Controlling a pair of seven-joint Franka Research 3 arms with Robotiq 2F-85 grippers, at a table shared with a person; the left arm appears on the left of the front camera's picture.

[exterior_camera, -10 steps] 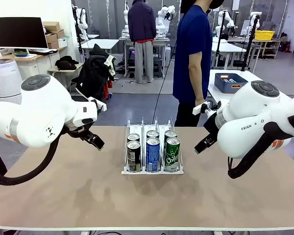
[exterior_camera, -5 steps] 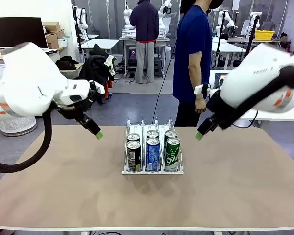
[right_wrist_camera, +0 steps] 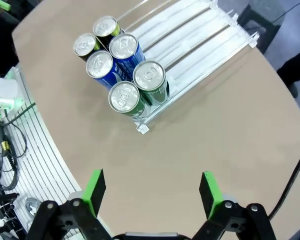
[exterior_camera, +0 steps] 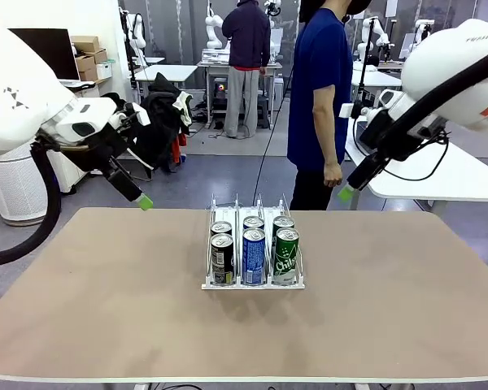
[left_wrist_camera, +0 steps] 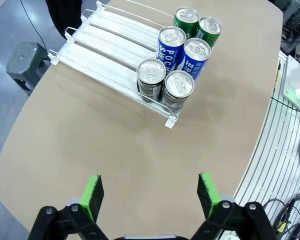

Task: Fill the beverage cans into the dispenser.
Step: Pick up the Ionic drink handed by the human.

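The clear-and-white dispenser stands mid-table with several beverage cans at its front lip, two per lane: black and silver on the left, blue in the middle, green on the right. My left gripper hangs open high above the table's far left edge. My right gripper hangs open above the far right edge. The left wrist view looks down past that open gripper at the dispenser and cans. The right wrist view shows its own open gripper, the dispenser and the cans.
A person in a blue shirt stands just beyond the table's far edge, hand hanging near my right gripper. The tan table is bare around the dispenser. Other tables and a white table at the right lie farther back.
Both arms have lifted and swung outward, away from the dispenser, taking the grippers from beside the rack to high over the far edge. The cans have not moved.
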